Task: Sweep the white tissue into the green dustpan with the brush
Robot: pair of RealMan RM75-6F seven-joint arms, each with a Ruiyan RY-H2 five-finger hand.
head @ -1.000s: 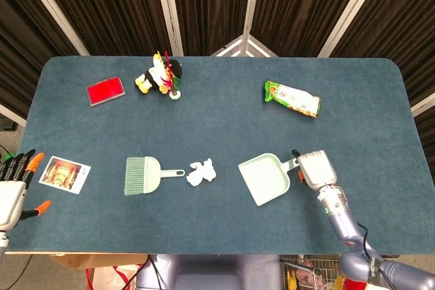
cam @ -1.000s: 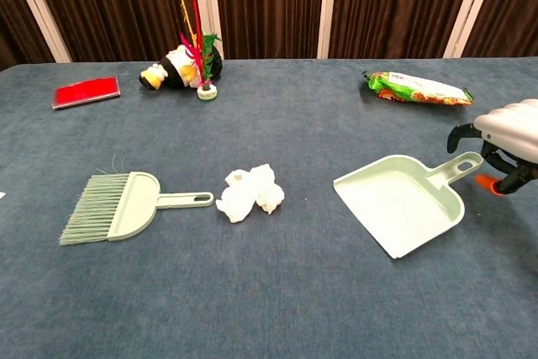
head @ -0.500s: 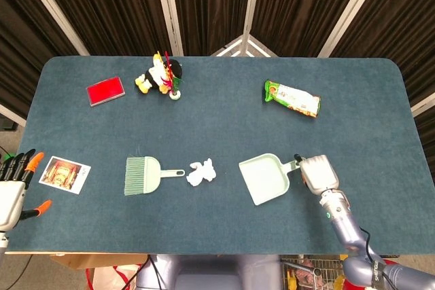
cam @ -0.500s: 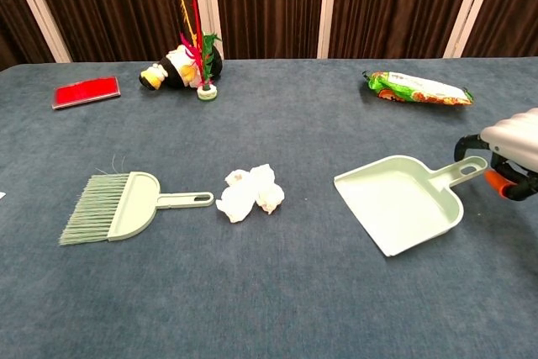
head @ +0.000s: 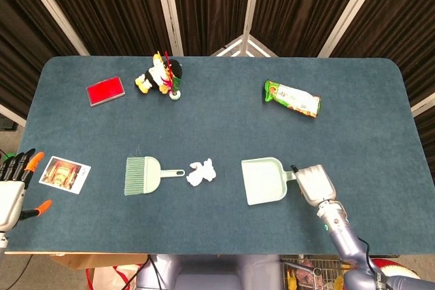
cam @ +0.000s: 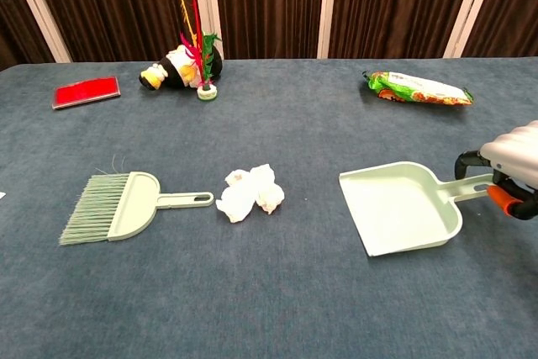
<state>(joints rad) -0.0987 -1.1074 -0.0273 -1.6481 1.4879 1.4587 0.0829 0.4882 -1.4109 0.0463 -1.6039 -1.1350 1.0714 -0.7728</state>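
The white tissue (head: 201, 172) (cam: 250, 193) lies crumpled near the table's middle. Just to its left, the green brush (head: 144, 175) (cam: 118, 206) lies flat, handle pointing at the tissue, with no hand on it. The green dustpan (head: 264, 181) (cam: 402, 218) sits to the right of the tissue, a gap between them, its mouth facing left. My right hand (head: 315, 183) (cam: 514, 170) grips the dustpan's handle at its right end. My left hand (head: 13, 188) hovers at the table's far left edge, fingers apart and holding nothing, well away from the brush.
A red card (head: 105, 91) (cam: 85, 92) and a plush toy (head: 160, 76) (cam: 185, 66) lie at the back left. A green snack packet (head: 291, 97) (cam: 418, 88) lies at the back right. A photo card (head: 64, 174) rests beside my left hand.
My right hand has drawn back toward the near edge and swung the dustpan round, so its mouth now faces the tissue squarely. Brush, tissue and left hand are unmoved.
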